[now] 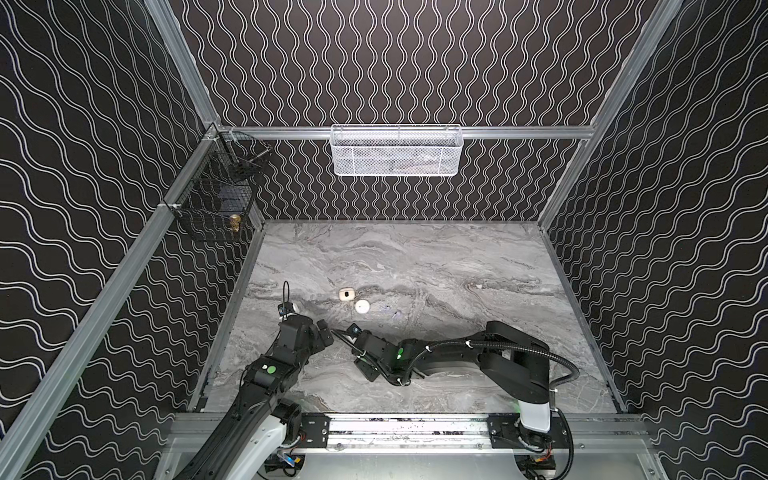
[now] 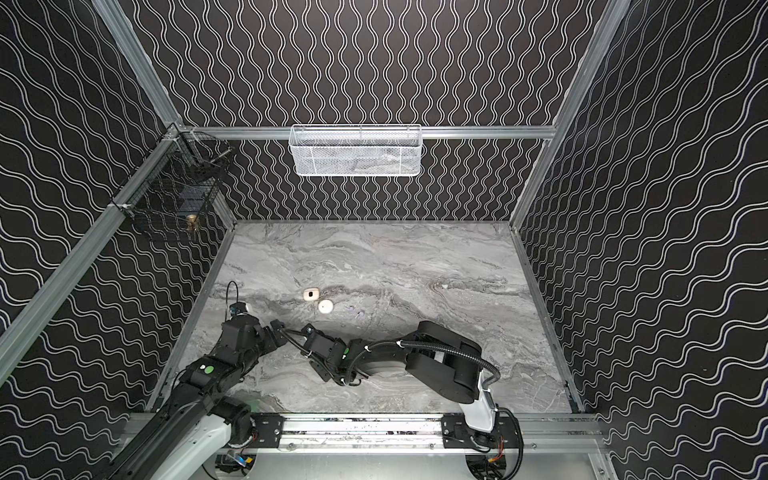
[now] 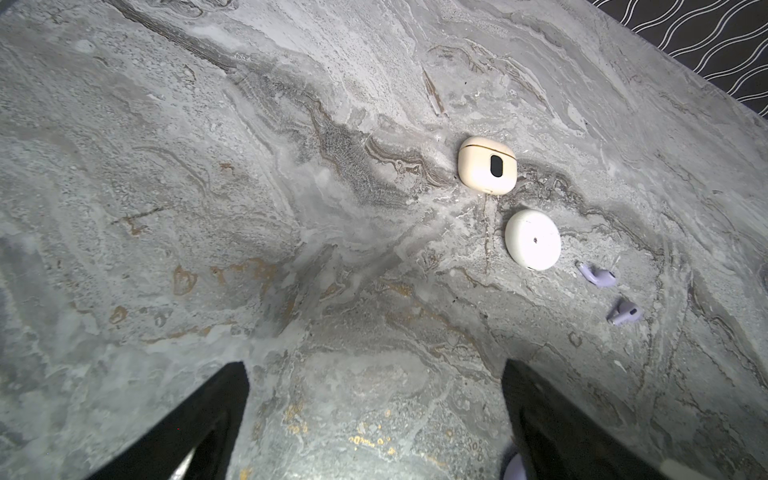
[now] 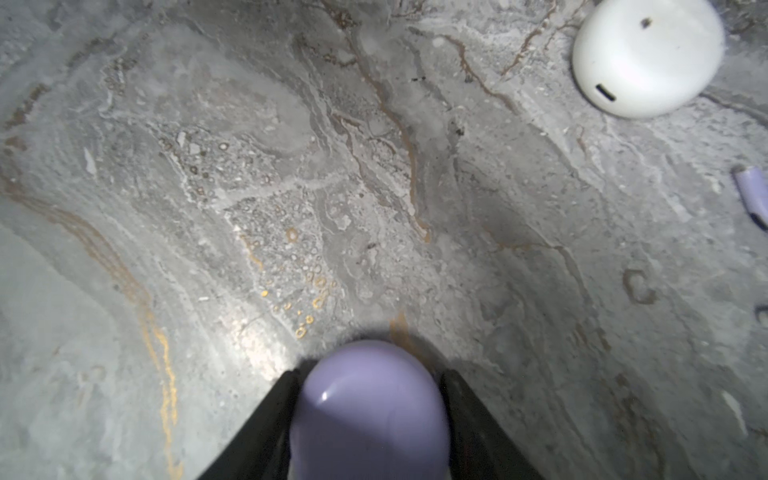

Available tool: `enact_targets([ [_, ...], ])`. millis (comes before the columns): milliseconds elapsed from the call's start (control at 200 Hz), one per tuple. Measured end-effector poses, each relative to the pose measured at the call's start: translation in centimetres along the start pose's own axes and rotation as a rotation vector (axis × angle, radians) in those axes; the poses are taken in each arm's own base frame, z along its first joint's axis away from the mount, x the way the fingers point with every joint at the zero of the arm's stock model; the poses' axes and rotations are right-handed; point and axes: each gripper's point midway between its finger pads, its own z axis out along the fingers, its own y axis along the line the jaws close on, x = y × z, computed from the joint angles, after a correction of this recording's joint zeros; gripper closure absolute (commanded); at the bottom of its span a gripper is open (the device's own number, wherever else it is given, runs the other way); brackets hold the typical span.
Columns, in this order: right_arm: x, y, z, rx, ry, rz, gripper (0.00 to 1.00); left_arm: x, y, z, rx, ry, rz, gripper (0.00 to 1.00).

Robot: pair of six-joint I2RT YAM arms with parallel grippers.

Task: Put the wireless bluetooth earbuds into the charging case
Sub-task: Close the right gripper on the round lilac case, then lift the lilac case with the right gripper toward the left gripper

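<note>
Two earbuds (image 3: pixel 598 277) apart from right claw (image 4: pixel 369 376)

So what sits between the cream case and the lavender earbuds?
The white round case, seen in the left wrist view: it lies apart from the cream case and the lavender earbuds.

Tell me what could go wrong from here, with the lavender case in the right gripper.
1. The right gripper pinches the lavender case by its smooth, rounded sides, so it could slip out or twist.
2. The open left gripper sits very close to that case, so the two grippers could collide.
3. The lavender earbuds lie loose beside the white round case, and a sweeping arm might scatter them.
</note>
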Motion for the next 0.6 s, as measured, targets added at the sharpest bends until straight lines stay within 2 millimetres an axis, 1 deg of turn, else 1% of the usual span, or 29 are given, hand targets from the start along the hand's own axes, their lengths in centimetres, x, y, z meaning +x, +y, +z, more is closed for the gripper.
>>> enact_targets([
  [60, 0.15, -0.09, -0.16, 0.002, 0.001, -0.001, 0.39, 0.00, 0.00, 0.00, 0.000, 0.000, 0.000, 0.01],
  [135, 0.40, -0.26, -0.37, 0.006, 0.002, -0.002, 0.37, 0.01, 0.00, 0.01, 0.000, 0.000, 0.000, 0.02],
  [305, 0.77, -0.22, -0.58, 0.006, 0.001, -0.007, 0.37, -0.01, -0.01, 0.00, 0.000, 0.000, 0.000, 0.01],
  [370, 0.81, -0.11, -0.58, 0.007, -0.003, -0.009, 0.39, 0.01, 0.00, 0.01, 0.000, 0.000, 0.000, 0.02],
  [601, 0.86, 0.53, -0.64, -0.002, -0.016, -0.019, 0.55, 0.06, -0.01, 0.07, -0.001, 0.003, 0.002, 0.02],
])
